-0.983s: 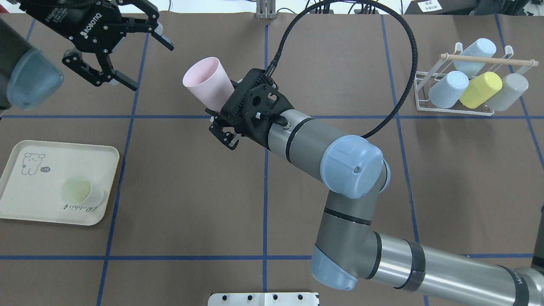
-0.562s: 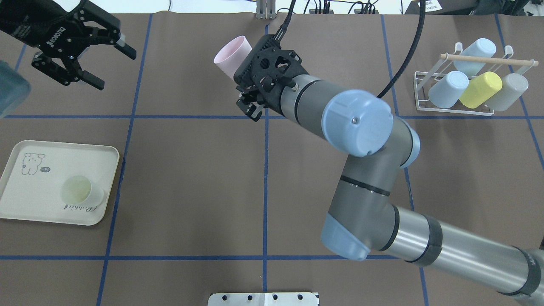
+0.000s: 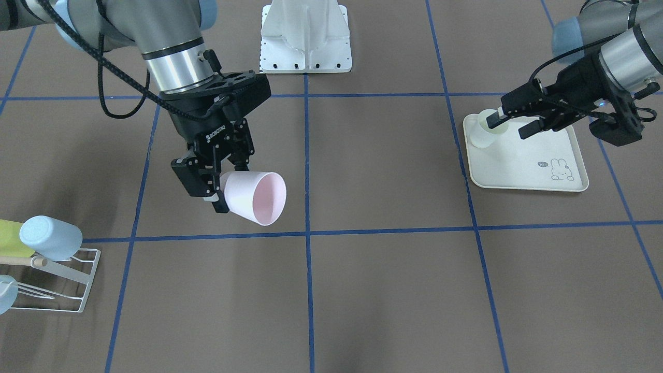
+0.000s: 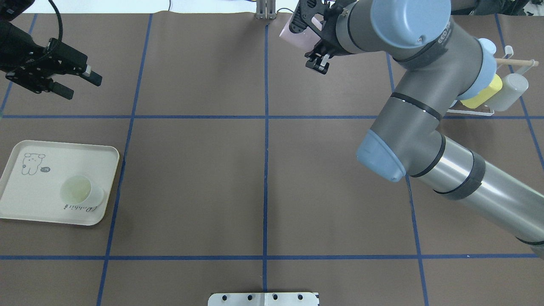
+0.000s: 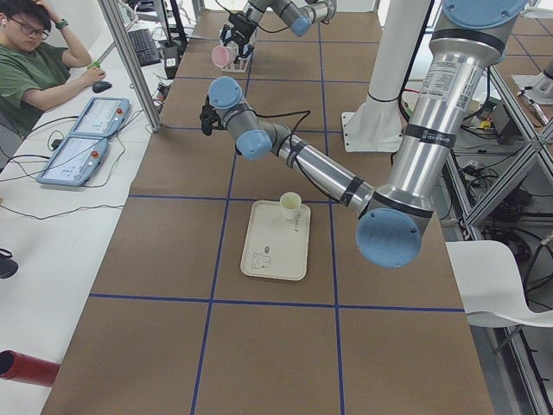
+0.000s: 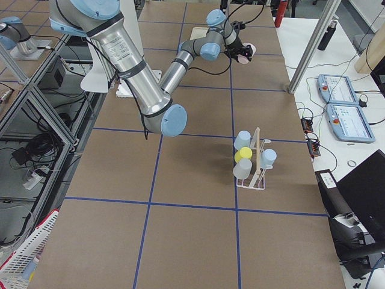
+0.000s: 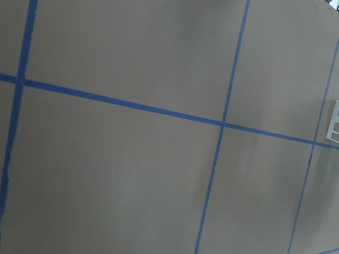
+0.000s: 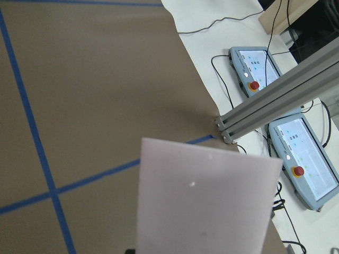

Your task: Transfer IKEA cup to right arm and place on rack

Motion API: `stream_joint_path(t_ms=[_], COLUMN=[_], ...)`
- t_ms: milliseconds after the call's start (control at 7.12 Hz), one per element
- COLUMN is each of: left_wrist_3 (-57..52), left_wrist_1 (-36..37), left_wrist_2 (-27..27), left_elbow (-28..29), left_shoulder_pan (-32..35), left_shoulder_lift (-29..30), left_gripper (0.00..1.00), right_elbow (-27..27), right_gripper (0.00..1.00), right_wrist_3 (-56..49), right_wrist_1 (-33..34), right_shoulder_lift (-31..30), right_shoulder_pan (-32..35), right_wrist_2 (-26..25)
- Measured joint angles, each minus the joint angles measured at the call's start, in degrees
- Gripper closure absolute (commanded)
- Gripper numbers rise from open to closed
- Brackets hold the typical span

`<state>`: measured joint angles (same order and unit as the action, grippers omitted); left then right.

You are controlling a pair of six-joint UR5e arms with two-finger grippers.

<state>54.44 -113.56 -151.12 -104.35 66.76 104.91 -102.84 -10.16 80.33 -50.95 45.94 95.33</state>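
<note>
Looking over the scene, you have the desk [image 4: 191,191] as the biggest thing: a flat, matte brown sheet ruled into squares by blue tape lines [image 4: 265,170]. The right arm [image 4: 425,110], smooth silver-grey tube with rounded pale blue caps, bends over the far side. In the overhead view it covers most of the rack [image 6: 255,159]. The left arm [image 5: 320,169] has the same build.

The rack is thin white wire with a light wooden dowel. It stands well apart from the right fingers [image 3: 199,181], on the side away from the left fingers [image 3: 529,129]. It carries pale blue, yellow and grey cups [image 6: 242,155], and the front view cuts it off at the edge.

The tray [image 4: 25,199] is cream, with rounded corners and a line-drawn rabbit. From overhead it lies well apart from the left fingers, though the front view lines them up over its corner.

The pink cup [image 3: 256,198] is smooth, tapered and pale. The black, linkage-built right fingers clamp its narrow closed end, so it hangs sideways above the desk with its round mouth pointing away from them. Overhead you get only a sliver past the wrist, and the right wrist camera crops its wall at the bottom.

The green cup [image 4: 80,190], small and translucent, stands upright on the tray. In the front view the left fingers partly hide it.

Those left fingers are slim straight bars, spread apart with nothing between them.
</note>
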Motion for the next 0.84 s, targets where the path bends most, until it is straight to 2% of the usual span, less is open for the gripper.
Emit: stream_joint_path(t_ms=[140,421,562,842], left_wrist_3=[-5.58,-9.25,-9.57,-9.69], left_wrist_1=[0.11,0.21,0.20,0.11], left_wrist_2=[1.42,2.30,2.37,2.38], left_elbow=[0.09,0.08,0.00,-0.06], left_shoulder_pan=[0.22,0.49,0.49,0.48], left_shoulder_lift=[-1.69,-3.64,-4.37,-5.19], left_gripper=[0.00,0.00,0.00,0.00], right_elbow=[0.01,0.13,0.23,0.36], right_gripper=[0.68,0.70,0.71,0.70], right_wrist_3=[-8.03,-25.84,-34.21,-49.55], right_wrist_1=[4.04,12.66,16.52,19.60], right_shoulder_lift=[-0.23,-0.57,-0.80,-3.39], right_shoulder_pan=[2.22,6.44,7.65,8.64], right_wrist_2=[0.15,-1.02,-3.98,-14.44])
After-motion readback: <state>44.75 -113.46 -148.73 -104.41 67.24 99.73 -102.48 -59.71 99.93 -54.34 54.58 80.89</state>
